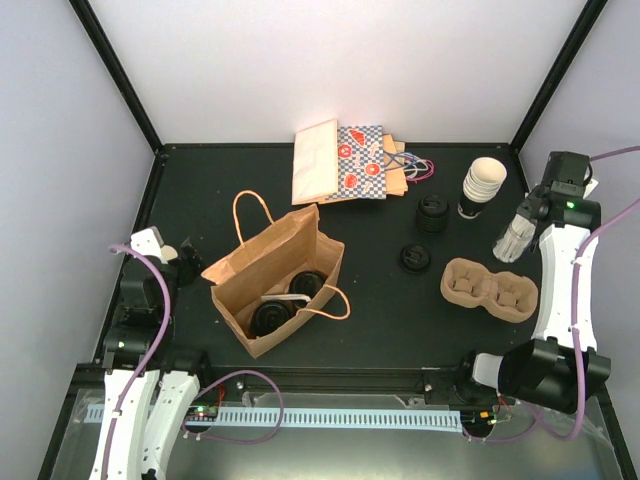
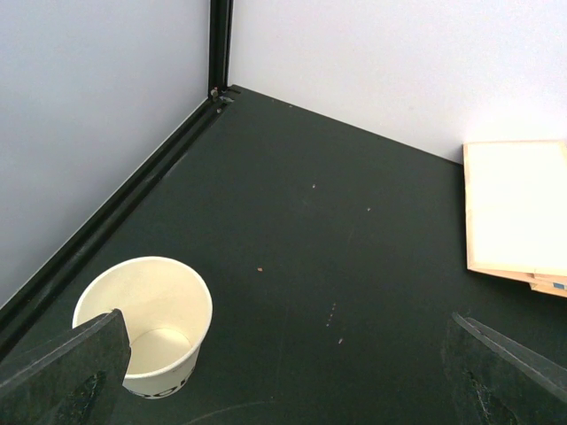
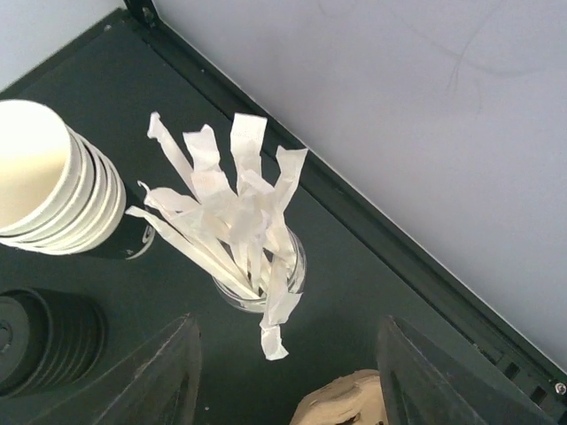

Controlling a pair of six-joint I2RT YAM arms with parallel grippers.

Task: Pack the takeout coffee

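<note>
- The dark worktop (image 1: 400,335) carries everything, with pale walls on three sides.
- An open brown paper bag (image 1: 255,262) with looped handles stands left of centre.
- Flat folded bags (image 1: 315,160), one plain and one patterned, lie at the back edge.
- A moulded cardboard cup carrier (image 1: 488,288) sits on the right, near the right arm.
- A stack of cream paper cups (image 3: 40,177) stands at the back right, just beside a glass of paper-wrapped straws (image 3: 239,221).
- Loose black lids (image 1: 433,213) are stacked left of the cup stack, and more (image 1: 415,257) sit nearer the carrier.
- The takeout coffee (image 1: 305,283) sits inside the brown bag, with only its black lid showing. A second black-lidded cup (image 1: 270,318) is next to it.
- An uncapped, empty paper cup (image 2: 155,301) stands by the left wall, just beside one finger of the left tool.
- The left tool (image 2: 283,354) is spread wide and released, over bare worktop.
- The right tool (image 3: 288,354) is closing above the straws, its fingers apart with nothing between them.
</note>
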